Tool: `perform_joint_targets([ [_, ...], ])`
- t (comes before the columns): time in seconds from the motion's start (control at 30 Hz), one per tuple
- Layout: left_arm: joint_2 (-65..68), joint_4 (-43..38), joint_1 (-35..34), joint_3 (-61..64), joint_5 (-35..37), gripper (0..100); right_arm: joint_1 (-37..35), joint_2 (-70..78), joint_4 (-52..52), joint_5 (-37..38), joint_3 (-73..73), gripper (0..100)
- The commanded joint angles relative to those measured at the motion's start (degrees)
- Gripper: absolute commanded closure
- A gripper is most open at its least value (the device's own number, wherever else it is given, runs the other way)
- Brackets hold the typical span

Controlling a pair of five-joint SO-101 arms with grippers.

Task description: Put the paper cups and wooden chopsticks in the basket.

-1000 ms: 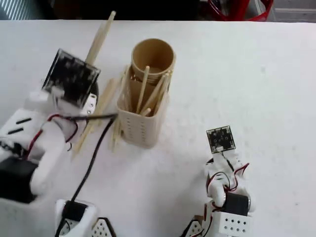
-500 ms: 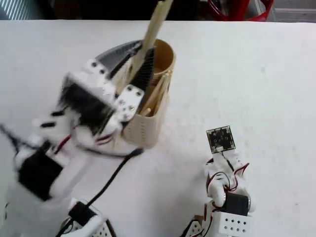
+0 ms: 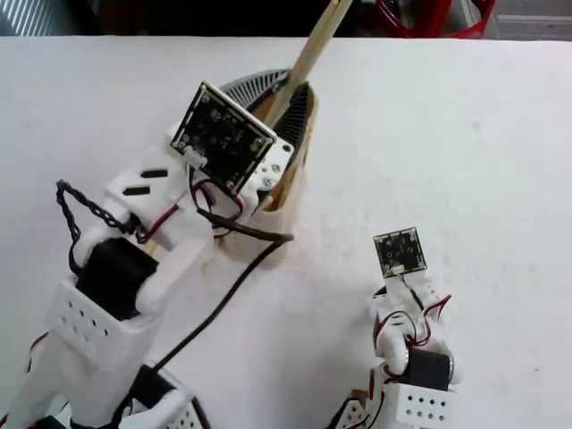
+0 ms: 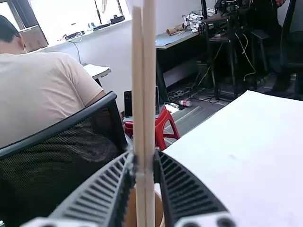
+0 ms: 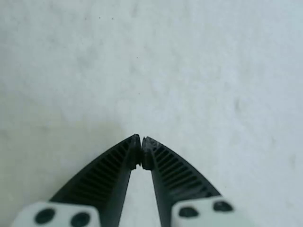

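Note:
My left gripper (image 3: 279,100) hangs over the cream perforated basket (image 3: 288,189) and is shut on a pair of wooden chopsticks (image 3: 317,45) that slant up and away from it. In the left wrist view the chopsticks (image 4: 143,85) stand upright, pinched between the ribbed fingers (image 4: 118,184). A tan paper cup (image 3: 307,109) stands in the basket, mostly hidden under the gripper. Far from the basket, my right gripper (image 5: 141,147) is shut on nothing, low over the bare table near the front edge.
The left arm's body and black cable (image 3: 223,304) cover the table left of and in front of the basket. The right arm (image 3: 407,313) sits at the front right. White tabletop (image 3: 465,143) lies open to the right and behind.
The left arm rose from the table left of the basket and swung right, carrying the chopsticks over the basket. The right arm has kept still.

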Motion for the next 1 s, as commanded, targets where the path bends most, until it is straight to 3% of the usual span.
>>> perform_joint_targets([
  [0.0, 0.2, 0.8, 0.5, -0.6, 0.7, 98, 0.0, -0.1, -0.7, -0.1, 0.5, 98.1],
  [0.17, 0.2, 0.8, -0.6, -1.0, 0.7, 97, 0.0, -0.1, -0.7, -0.1, 0.5, 98.1],
  [0.33, 0.5, 2.2, -1.7, -0.9, 0.7, 88, 0.0, -0.1, -0.7, -0.1, 0.5, 98.1],
  [0.67, 0.2, 4.0, -2.3, -0.5, 0.6, 90, 0.0, -0.1, -0.7, -0.1, 0.5, 98.1],
  [0.8, -0.7, 11.3, -7.4, -1.1, 0.3, 90, 0.0, -0.1, -0.7, -0.1, 0.5, 98.1],
  [0.9, -3.4, 14.5, -15.1, -0.4, 0.4, 98, 0.0, -0.1, -0.7, -0.1, 0.5, 98.1],
  [0.97, -5.0, 16.9, -22.0, 0.6, 0.6, 96, 0.0, -0.1, -0.7, -0.1, 0.5, 98.1],
])
